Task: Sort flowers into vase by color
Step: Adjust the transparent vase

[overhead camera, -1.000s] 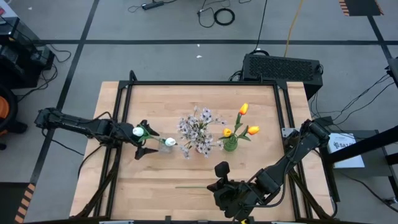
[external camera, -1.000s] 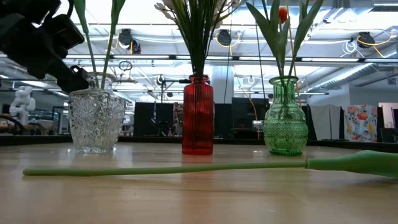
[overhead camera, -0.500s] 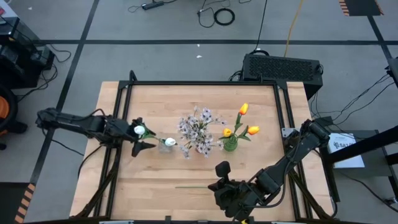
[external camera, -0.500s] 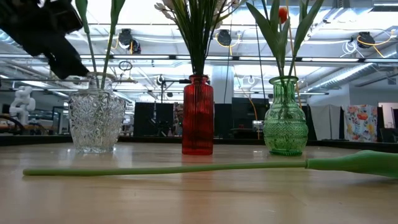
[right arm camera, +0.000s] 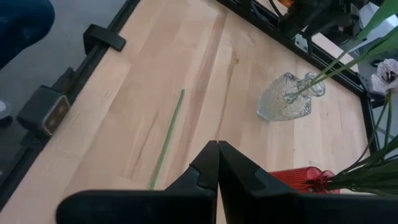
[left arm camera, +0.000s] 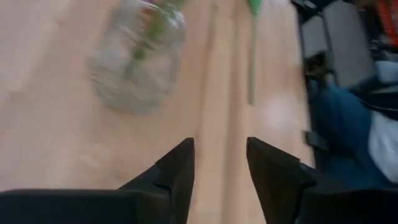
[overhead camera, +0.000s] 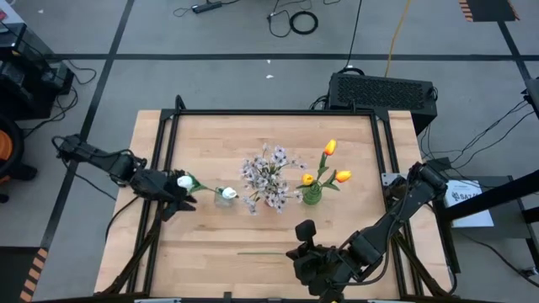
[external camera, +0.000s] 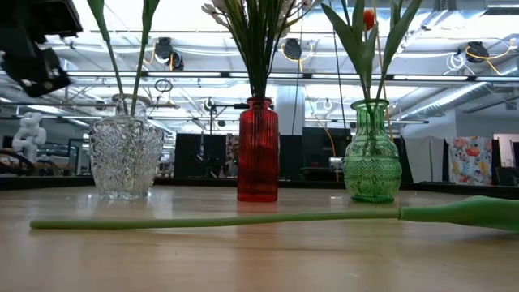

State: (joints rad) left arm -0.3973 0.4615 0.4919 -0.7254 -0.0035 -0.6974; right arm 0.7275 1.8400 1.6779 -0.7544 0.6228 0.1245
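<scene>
Three vases stand in a row mid-table. A clear glass vase [overhead camera: 223, 199] holds two white tulips [overhead camera: 184, 180]. A red vase [external camera: 258, 150] holds pale pink-white blossoms [overhead camera: 268, 172], and a green vase [external camera: 372, 154] holds orange tulips [overhead camera: 330, 148]. One loose green-stemmed flower [external camera: 219, 220] lies flat on the table near its front edge, its head hidden. My left gripper [left arm camera: 219, 149] hovers left of the clear vase, open, nothing between its fingers. My right gripper [right arm camera: 217, 148] is shut and empty, above the front edge by the loose stem [right arm camera: 166, 144].
A black frame [overhead camera: 164, 135] runs along the table's edges. A black box [overhead camera: 383, 91] sits behind the far right corner. Bare wood [overhead camera: 210, 240] lies in front of the vases, crossed only by the loose stem [overhead camera: 261, 252].
My left gripper has drawn back from the clear vase toward the table's left edge and risen, and the gap between its fingers has narrowed. The white tulips stay standing in the clear vase. The loose flower has not moved.
</scene>
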